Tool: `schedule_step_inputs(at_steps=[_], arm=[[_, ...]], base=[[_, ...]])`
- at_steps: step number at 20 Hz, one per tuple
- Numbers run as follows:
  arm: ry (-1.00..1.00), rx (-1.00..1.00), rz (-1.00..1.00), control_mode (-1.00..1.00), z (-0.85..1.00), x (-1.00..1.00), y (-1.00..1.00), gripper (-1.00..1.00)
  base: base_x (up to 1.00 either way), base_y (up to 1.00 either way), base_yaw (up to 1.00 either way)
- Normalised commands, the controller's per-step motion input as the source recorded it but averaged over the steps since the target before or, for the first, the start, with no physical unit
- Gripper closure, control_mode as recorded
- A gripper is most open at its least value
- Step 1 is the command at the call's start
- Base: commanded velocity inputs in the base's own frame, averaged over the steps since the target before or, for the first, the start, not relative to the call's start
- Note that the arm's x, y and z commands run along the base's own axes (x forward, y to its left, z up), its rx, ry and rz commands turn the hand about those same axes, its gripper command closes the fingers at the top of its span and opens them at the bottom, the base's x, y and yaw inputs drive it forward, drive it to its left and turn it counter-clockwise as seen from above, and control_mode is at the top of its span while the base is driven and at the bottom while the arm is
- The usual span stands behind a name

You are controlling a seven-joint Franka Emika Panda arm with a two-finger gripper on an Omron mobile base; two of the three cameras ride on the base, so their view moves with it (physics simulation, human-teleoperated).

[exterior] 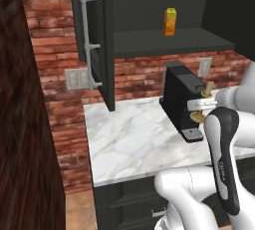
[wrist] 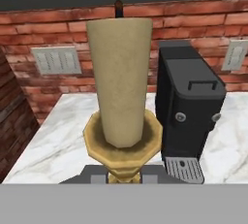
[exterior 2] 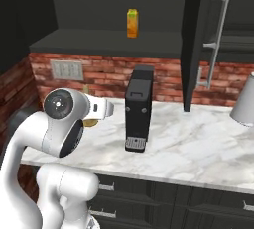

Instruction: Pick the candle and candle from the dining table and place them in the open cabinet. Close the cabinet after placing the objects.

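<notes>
We are finding no readable writing anywhere; at frame centre in the hand view we are looking at a cream, waxy, tapered candle (wrist: pixel 120 87) on a faceted brass-gold holder. The gripper (wrist: pixel 123 175) is clamping that holder's stem, with the arm reaching level above the veined marble worktop (exterior: pixel 134 139), beside the boxy black coffee machine (wrist: pixel 190 102), while the smooth amber carton (exterior: pixel 170 21) is sitting on the open cabinet (exterior: pixel 164 40) shelf at upper centre

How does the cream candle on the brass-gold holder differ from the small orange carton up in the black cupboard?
The cream candle on its brass-gold holder is round and tapered, while the small orange carton is a boxy, flat-sided pack. The candle is carried above the white marble worktop, beside the black coffee machine; the carton stands on the cupboard's dark inner shelf, higher up. The candle is pale, the carton bright orange. Both are small and upright.
</notes>
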Motion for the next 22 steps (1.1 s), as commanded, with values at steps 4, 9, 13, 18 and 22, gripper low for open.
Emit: schedule_step_inputs(at_steps=[4, 9, 13, 18, 22], arm=[[0.00, 0.00, 0.00, -1.00, 0.00, 0.09, 0.09, 1.00], [0.00, 0.00, 0.00, -1.00, 0.28, 0.13, 0.50, 1.00], [0.00, 0.00, 0.00, -1.00, 0.65, 0.20, 0.53, 1.00], [0.00, 0.00, 0.00, -1.00, 0.52, 0.24, 0.27, 1.00], [0.00, 0.00, 0.00, -1.00, 0.41, 0.01, 0.00, 1.00]], base=[[0.00, 0.01, 0.03], [0.00, 0.00, 0.00], [0.00, 0.00, 0.00], [0.00, 0.00, 0.00], [0.00, 0.00, 0.00]])
